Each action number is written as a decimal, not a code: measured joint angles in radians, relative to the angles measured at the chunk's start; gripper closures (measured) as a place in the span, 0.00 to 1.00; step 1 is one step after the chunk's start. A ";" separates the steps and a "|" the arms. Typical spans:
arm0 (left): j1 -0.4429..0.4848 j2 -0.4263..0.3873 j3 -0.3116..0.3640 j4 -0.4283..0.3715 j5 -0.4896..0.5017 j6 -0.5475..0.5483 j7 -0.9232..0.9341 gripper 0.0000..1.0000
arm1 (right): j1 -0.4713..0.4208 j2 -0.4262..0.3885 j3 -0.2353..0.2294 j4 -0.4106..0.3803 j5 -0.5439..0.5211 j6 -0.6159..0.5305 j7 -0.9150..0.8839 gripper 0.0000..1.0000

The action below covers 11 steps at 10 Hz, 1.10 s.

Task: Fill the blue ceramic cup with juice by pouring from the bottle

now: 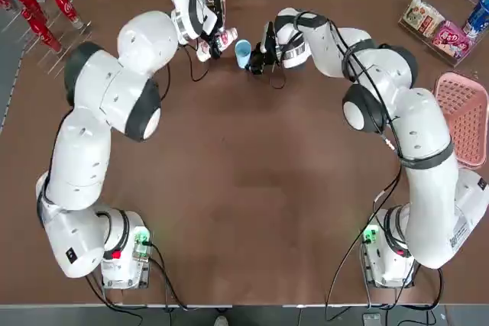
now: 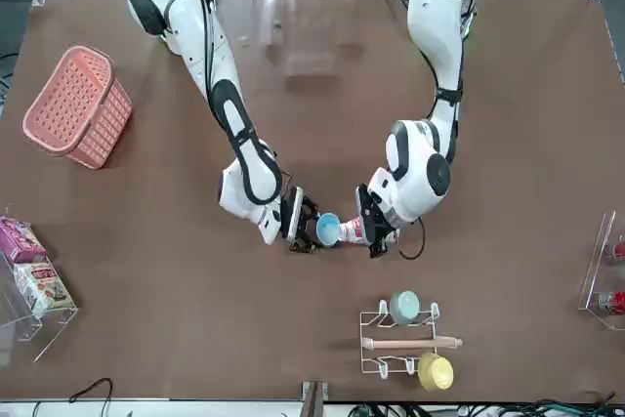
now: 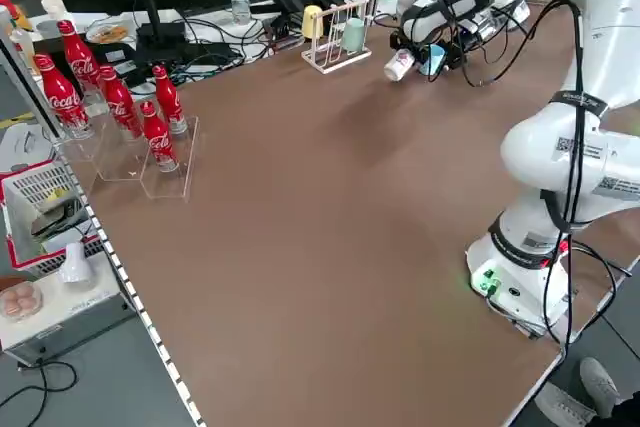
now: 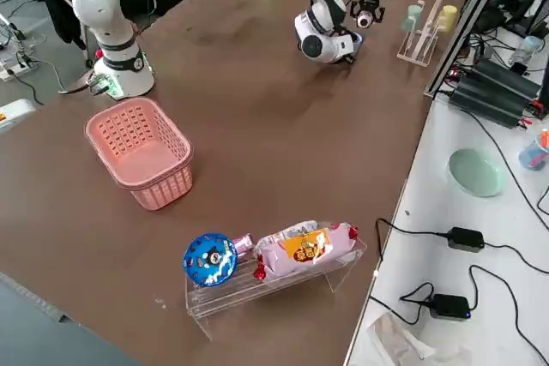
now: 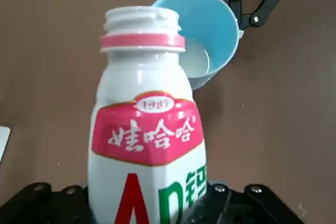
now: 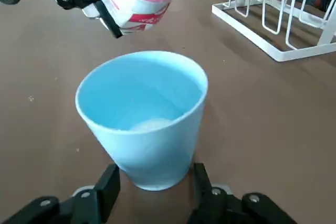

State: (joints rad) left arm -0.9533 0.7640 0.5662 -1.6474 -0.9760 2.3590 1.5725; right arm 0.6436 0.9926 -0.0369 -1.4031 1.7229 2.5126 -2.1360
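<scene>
The white bottle (image 5: 144, 129) with a red-and-green label has no cap and is tilted with its mouth toward the blue ceramic cup (image 5: 207, 27). My left gripper (image 1: 212, 36) is shut on the bottle's body near the table's far edge. The cup (image 6: 142, 124) stands upright on the table with a little pale liquid at its bottom. My right gripper (image 6: 152, 179) is shut on the cup's base, one finger on each side. In the top view the bottle (image 1: 222, 38) lies just left of the cup (image 1: 243, 53), and the right gripper (image 1: 256, 59) is on the cup's right.
A white wire rack (image 2: 400, 344) with a mint cup, a yellow cup and a rolling pin stands beyond the cup. A pink basket (image 1: 462, 116) sits at the right edge. Red cola bottles (image 1: 38, 5) are far left, and a snack tray (image 1: 439, 28) is far right.
</scene>
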 joint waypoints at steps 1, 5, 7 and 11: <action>-0.040 0.007 0.042 -0.001 0.000 0.000 0.000 0.55 | 0.000 0.000 0.000 0.000 0.000 0.000 0.000 0.35; -0.127 0.040 0.130 -0.002 0.017 0.000 0.001 0.55 | 0.000 0.001 0.000 0.000 0.001 0.000 0.000 0.35; -0.132 0.041 0.145 -0.001 0.039 0.000 0.001 0.55 | 0.000 0.001 0.000 0.000 0.001 0.000 0.000 0.35; -0.166 0.051 0.198 -0.001 0.042 0.000 -0.010 0.55 | 0.000 0.001 0.000 0.000 0.001 0.000 0.000 0.35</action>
State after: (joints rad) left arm -1.1189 0.8150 0.7640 -1.6486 -0.9341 2.3593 1.5623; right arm 0.6436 0.9934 -0.0369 -1.4031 1.7240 2.5127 -2.1361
